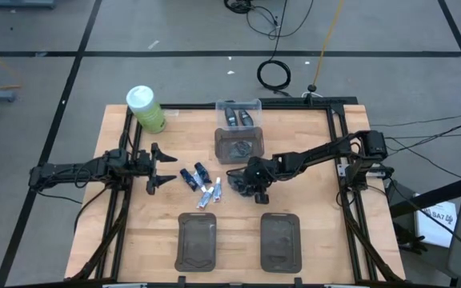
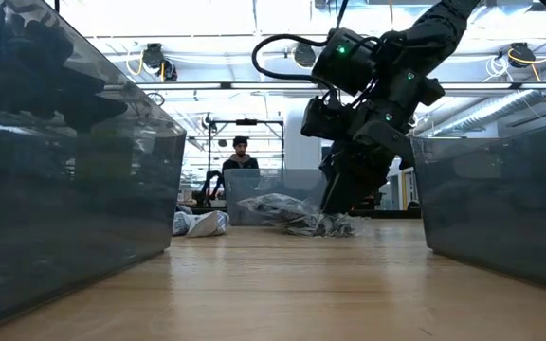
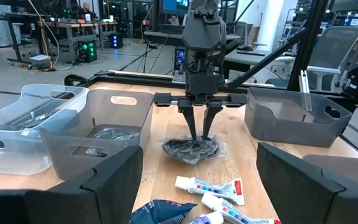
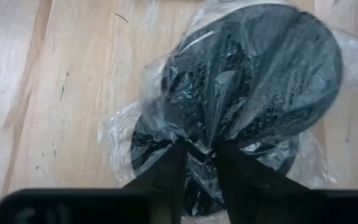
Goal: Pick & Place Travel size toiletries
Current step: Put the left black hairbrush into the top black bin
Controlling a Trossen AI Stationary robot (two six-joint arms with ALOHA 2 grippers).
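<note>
at the middle of the table my right gripper is pinched narrow on the crinkled wrap of the bagged grey pots, lying near the tubes. i'd lift slowly so both pots come along. my left gripper waits wide apart beside them.
</note>
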